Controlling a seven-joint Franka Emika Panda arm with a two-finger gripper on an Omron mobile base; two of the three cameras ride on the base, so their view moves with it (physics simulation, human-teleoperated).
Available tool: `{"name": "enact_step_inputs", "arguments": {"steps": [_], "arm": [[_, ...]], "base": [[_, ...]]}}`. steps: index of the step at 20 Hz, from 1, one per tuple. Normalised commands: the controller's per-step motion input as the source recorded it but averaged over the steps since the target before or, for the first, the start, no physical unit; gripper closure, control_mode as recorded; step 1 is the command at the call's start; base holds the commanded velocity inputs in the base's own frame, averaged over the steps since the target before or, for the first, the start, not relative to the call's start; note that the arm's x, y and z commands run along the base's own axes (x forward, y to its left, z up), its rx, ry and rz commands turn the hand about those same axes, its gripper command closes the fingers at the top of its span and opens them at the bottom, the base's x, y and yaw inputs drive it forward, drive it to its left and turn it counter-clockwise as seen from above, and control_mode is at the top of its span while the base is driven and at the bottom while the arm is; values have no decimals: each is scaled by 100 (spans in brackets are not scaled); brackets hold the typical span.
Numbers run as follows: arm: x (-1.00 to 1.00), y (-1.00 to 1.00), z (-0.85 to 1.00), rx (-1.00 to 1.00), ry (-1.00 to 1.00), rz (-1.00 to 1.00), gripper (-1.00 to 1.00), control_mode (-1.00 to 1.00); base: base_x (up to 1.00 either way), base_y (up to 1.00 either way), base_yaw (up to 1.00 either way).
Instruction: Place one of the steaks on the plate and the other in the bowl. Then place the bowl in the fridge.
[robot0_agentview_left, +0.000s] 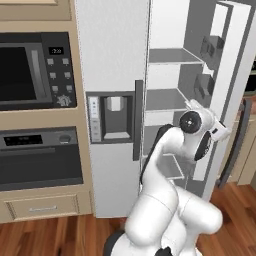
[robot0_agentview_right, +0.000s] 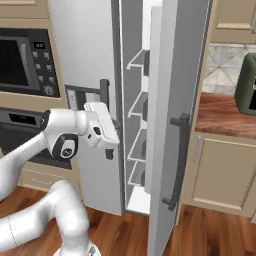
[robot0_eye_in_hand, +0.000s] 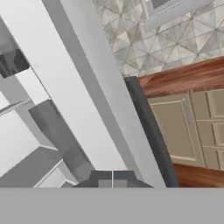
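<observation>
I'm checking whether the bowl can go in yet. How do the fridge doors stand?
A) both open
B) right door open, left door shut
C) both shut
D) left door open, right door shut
B: the right door is swung out, baring the shelves, while the left door with the dispenser sits flush.
</observation>
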Motion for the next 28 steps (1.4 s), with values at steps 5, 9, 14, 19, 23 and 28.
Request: {"name": "enact_step_inputs", "arguments": {"steps": [5, 9, 14, 19, 23, 28], "arm": [[90, -53, -25, 2, 21, 0, 100, -100], [99, -18, -33, 0, 11, 1, 100, -100], [86, -41, -30, 0, 6, 0, 100, -100], [50, -79, -23, 0, 12, -3, 100, -100], [35, -96, -17, 0, 5, -8, 100, -100], [-15, -23, 5, 2, -3, -3, 100, -100]], "base": [[0, 0, 0], [0, 0, 0], [0, 0, 0], [0, 0, 0], [0, 0, 0], [0, 0, 0]]}}
